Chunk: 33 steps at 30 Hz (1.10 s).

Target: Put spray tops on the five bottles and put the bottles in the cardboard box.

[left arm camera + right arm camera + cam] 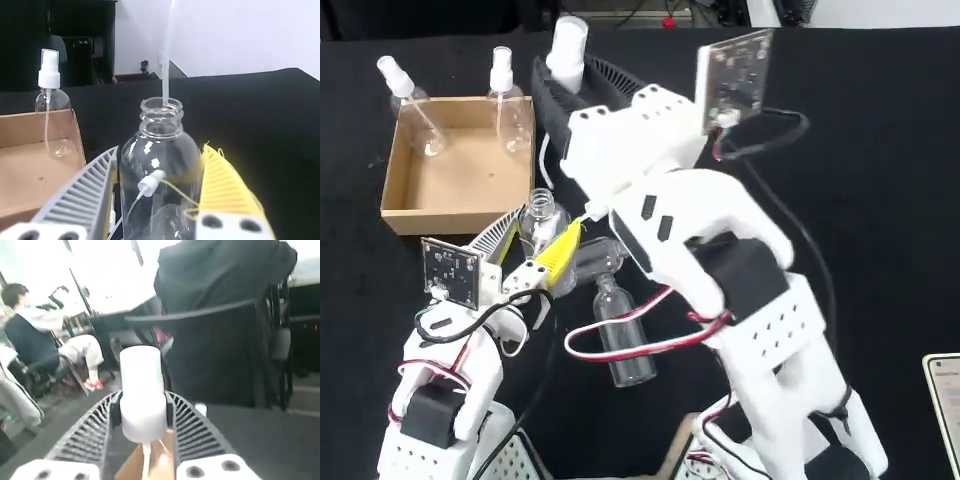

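Bottles with tops (pixel 510 105): two stand in the box (pixel 400 200), along its far wall.
Left gripper (pixel 545 228): closed around an open bottle (pixel 160 170), held upright just beside the box.
Spray top (pixel 142 380): pinched in the right gripper (pixel 143 400) above the open neck; its tube (pixel 167 50) ends just outside the neck.
Loose bottles (pixel 623 340): two lie uncapped on the table (pixel 880 150), near the left gripper.
Handling: probably light, thin, slick plastic that dents easily; grip the body gently and hold the top by its cap.
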Each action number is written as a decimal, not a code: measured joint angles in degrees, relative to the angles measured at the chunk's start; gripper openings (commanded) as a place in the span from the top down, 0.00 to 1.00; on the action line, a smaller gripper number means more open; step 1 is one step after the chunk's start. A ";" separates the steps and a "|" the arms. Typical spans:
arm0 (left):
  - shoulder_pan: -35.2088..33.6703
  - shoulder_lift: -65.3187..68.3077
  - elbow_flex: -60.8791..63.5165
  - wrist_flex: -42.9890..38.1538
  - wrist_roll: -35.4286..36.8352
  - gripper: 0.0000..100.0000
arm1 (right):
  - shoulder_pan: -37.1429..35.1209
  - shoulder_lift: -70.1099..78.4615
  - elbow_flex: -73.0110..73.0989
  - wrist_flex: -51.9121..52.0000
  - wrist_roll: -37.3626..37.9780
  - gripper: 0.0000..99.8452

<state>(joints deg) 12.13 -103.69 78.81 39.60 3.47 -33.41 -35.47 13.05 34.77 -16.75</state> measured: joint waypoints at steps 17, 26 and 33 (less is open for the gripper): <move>0.00 0.00 0.00 0.00 0.00 0.94 | 0.00 -5.71 1.41 4.22 0.00 0.99; 0.00 0.00 0.00 0.00 0.00 0.94 | -1.58 -10.46 1.41 -2.11 0.00 0.99; 0.00 0.00 0.00 0.00 0.00 0.94 | -3.52 -6.77 1.76 -2.55 0.00 0.99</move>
<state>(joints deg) 12.13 -103.69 78.81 39.60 3.47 -36.92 -42.24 14.81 32.22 -16.75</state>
